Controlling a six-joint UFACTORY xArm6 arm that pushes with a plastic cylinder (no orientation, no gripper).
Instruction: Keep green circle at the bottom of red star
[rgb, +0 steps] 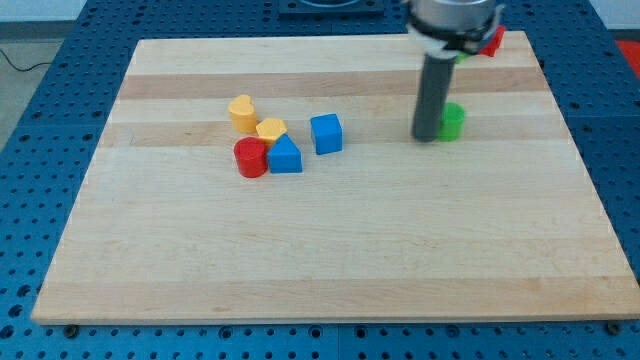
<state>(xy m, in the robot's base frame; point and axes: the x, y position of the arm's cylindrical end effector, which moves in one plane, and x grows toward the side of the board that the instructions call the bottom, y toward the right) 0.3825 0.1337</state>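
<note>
The green circle (453, 121) is a small green cylinder at the view's upper right of the wooden board (330, 250). My tip (426, 137) rests on the board right beside its left side, touching or nearly so. The red star (491, 41) sits near the board's top right corner, partly hidden behind the arm's dark head (452, 20). Another green piece (465, 56) peeks out next to it, mostly hidden. The green circle lies below and slightly left of the red star.
A cluster sits at the view's left centre: a yellow heart-like block (241, 112), a yellow block (270, 130), a red cylinder (250, 158), a blue triangle block (285, 156) and a blue cube (326, 133).
</note>
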